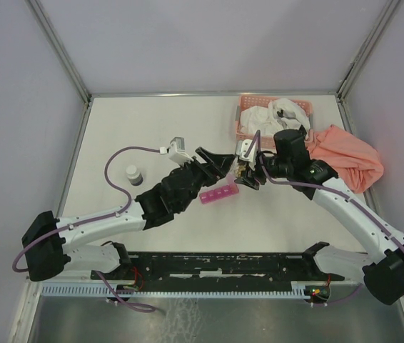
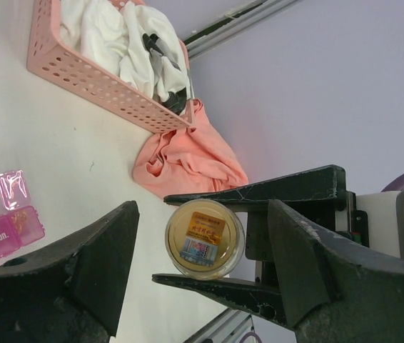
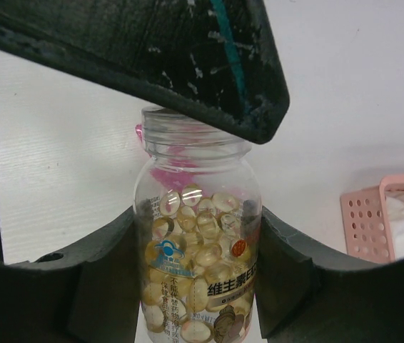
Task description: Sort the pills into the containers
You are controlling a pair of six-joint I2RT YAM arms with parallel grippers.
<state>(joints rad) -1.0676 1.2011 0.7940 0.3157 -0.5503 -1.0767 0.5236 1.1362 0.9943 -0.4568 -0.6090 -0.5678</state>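
Note:
My right gripper (image 1: 247, 174) is shut on a clear pill bottle (image 3: 197, 243) full of yellow softgel pills (image 3: 200, 236), with a clear cap on its mouth. It holds the bottle tilted above the table. The bottle's round capped top faces the left wrist camera, between the right gripper's thin fingers (image 2: 259, 191). My left gripper (image 2: 202, 275) is open and empty, close to the bottle; one of its fingers (image 3: 188, 57) hangs over the bottle's mouth. The magenta-pink pill organizer (image 1: 218, 194) lies just below both grippers, one lid open (image 2: 12, 190).
A salmon lattice basket (image 1: 242, 127) with white cloth stands at the back right. An orange cloth (image 1: 348, 157) lies to its right. A small capped bottle (image 1: 134, 175) stands on the left of the table.

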